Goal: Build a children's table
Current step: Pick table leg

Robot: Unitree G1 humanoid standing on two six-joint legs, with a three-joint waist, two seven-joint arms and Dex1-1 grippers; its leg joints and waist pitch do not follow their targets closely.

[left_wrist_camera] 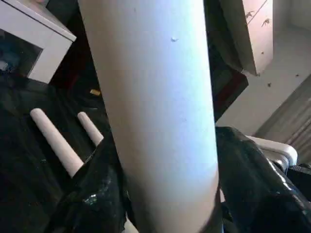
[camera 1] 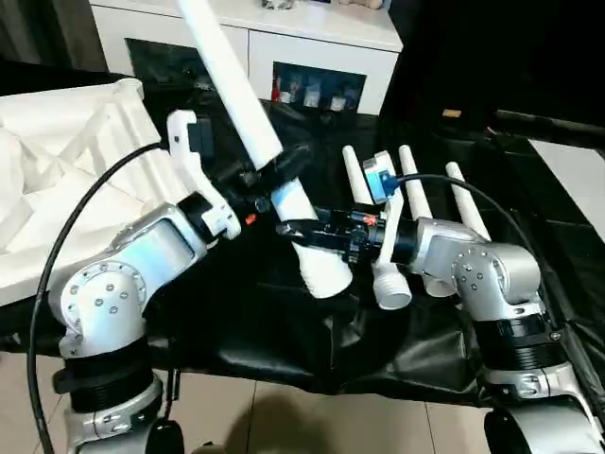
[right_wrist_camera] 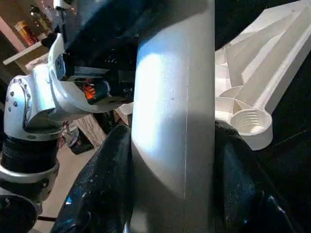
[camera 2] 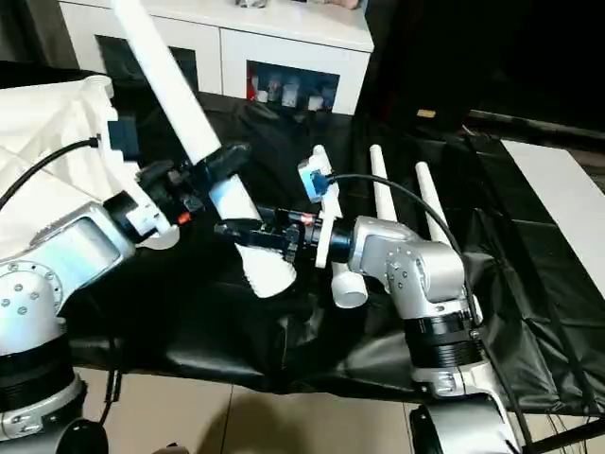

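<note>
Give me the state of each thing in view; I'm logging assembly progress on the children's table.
Raised leg: lifted off the work table, tilted, gripped by both grippers.
Left gripper: fingers around the leg.
Right gripper: clamped on the leg's thick end.
Three spare legs: lying flat, side by side.
Table top: upside down, ribs up, corner socket empty.

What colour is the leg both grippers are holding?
Plain white. The held leg shows best in the left eye view, clamped by the left gripper and right gripper.

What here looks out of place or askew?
One table leg is off the black-covered table, tilted steeply, with both grippers around its lower part: left gripper, right gripper. Three other legs lie flat side by side. Nothing looks damaged or spilled.
</note>
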